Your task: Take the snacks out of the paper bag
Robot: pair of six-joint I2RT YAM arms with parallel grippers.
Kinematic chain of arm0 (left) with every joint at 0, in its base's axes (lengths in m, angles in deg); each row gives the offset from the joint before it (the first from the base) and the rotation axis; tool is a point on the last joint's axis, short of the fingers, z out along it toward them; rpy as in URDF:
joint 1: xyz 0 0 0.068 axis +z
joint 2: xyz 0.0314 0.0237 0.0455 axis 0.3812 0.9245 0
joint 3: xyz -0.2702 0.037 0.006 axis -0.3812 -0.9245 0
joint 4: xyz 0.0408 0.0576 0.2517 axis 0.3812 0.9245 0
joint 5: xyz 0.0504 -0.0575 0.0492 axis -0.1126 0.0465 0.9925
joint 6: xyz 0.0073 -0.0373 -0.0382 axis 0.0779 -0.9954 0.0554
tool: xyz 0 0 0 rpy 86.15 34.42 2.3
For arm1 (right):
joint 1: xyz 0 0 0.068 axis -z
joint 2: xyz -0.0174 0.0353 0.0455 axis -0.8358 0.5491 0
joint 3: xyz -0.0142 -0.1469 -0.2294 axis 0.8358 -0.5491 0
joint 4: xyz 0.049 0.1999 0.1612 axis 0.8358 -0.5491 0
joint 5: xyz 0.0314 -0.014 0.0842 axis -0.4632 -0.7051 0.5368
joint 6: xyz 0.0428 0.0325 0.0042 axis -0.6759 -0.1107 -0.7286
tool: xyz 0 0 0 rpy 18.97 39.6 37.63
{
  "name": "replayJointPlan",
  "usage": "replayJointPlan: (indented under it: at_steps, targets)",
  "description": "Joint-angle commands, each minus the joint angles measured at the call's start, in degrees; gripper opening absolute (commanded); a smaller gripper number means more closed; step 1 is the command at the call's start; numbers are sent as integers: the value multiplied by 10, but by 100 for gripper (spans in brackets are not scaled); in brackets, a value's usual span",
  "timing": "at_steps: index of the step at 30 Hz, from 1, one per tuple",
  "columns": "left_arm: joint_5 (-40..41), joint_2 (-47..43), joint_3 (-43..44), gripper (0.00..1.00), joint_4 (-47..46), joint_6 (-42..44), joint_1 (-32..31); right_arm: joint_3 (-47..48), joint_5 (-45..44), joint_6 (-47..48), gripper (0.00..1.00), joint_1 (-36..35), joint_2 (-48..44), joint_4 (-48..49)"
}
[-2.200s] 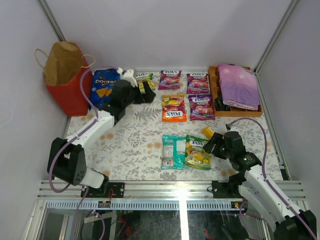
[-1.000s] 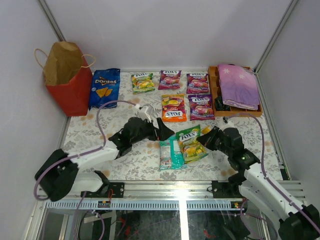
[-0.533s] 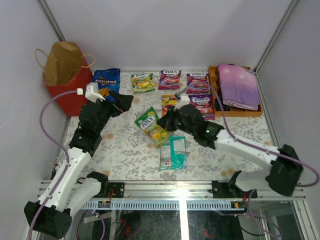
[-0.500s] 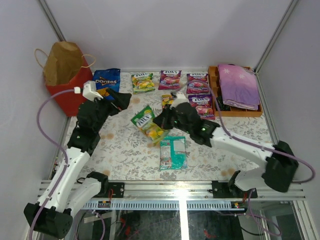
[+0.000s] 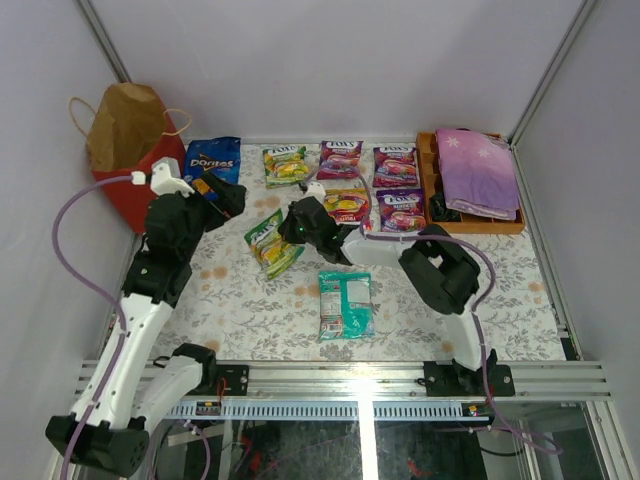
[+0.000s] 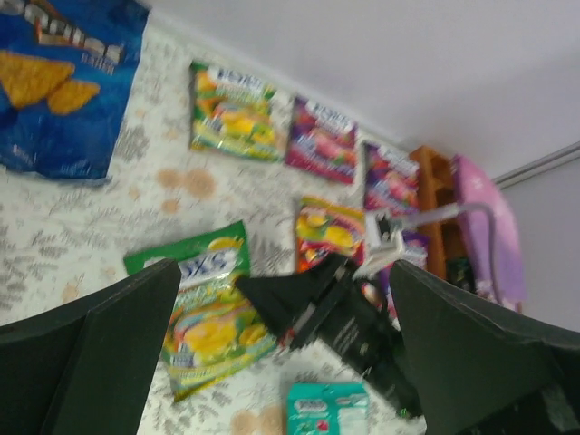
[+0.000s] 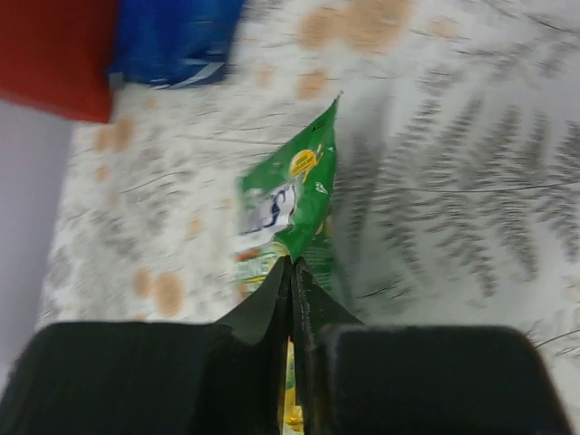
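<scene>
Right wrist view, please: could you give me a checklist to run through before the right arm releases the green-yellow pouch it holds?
1. Grip: the right end effector is shut on an edge of the green-yellow glossy candy pouch: ok.
2. Pouch resting on the flowered tablecloth rather than hanging: cannot tell.
3. Drop spot free of other snacks: ok; the blue Doritos bag and the teal flat pouch lie apart from it.
4. The left end effector out of the way: ok; open, near the Doritos bag, apart from the pouch.
5. The red paper carrier bag emptied: cannot tell; its bottom is not visible.
</scene>
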Motion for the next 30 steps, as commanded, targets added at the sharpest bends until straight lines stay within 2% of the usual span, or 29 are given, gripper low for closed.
replayJointPlan:
  at_steps: [1,3,6,8,10,14,21,23,27,30]
  targets:
    - [-21,34,-59,100,-4,-1,4,37,5,-28,13,61,56,59]
    - [-30,52,-82,100,-16,-3,4,32,16,-19,36,68,57,54]
    - [-32,83,-111,100,-31,3,4,6,15,0,57,69,26,54]
    - [-28,101,-133,100,-41,2,3,-23,6,11,69,69,-6,59]
    - [-25,117,-166,100,-62,-7,3,-37,0,25,75,69,-37,61]
    - [-11,175,-192,100,-93,-18,3,-23,44,45,75,68,-49,39]
    - [-16,312,-190,100,-173,-12,5,7,83,45,58,68,12,-17]
    - [-32,352,-176,95,-184,-4,10,14,83,53,54,68,22,-36]
    - [-75,416,-160,74,-226,-12,20,41,84,76,51,68,44,-89]
    - [-92,446,-155,69,-255,-25,21,53,85,82,46,68,57,-113]
